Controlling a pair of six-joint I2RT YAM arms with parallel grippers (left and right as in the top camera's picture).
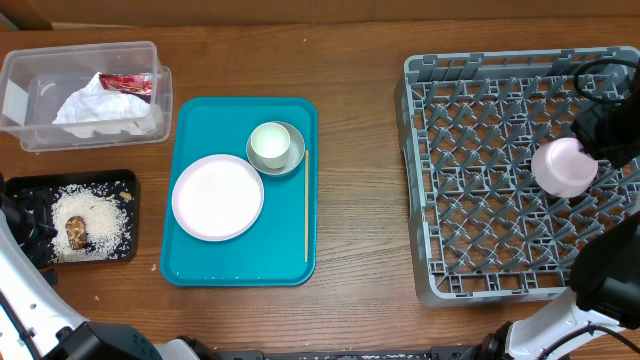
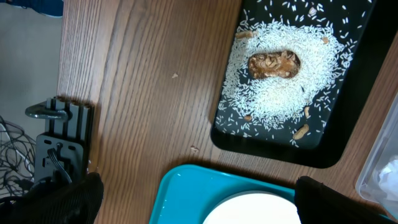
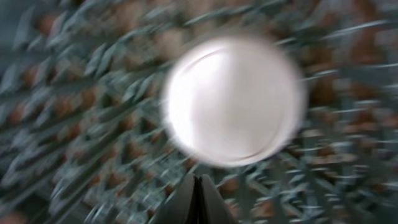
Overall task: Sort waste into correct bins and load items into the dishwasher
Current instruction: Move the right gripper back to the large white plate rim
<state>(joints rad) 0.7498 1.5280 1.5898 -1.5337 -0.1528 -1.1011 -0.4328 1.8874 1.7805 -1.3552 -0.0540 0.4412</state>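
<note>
The clear tub (image 1: 30, 130) holds the crumpled napkin (image 1: 95, 108) and the red wrapper (image 1: 127, 83). The black tray (image 1: 125, 180) holds rice scraps (image 2: 280, 93) and a brown lump (image 2: 273, 65). The large plate (image 1: 217, 197), the bowl (image 1: 274, 146) and the wooden stick (image 1: 306, 205) lie on the teal tray (image 1: 190, 120). My left gripper (image 2: 193, 205) is open near the black tray. The small plate (image 1: 563, 167) sits tilted over the grey dish rack (image 1: 470, 180). My right gripper (image 3: 198, 177) is shut just below its rim (image 3: 233, 102); the view is blurred.
The rack fills the right side of the table. The right arm (image 1: 605, 125) hangs over its far right part. A black clamp and cables (image 2: 56, 143) sit at the table's edge in the left wrist view. Bare wood lies between the teal tray and the rack.
</note>
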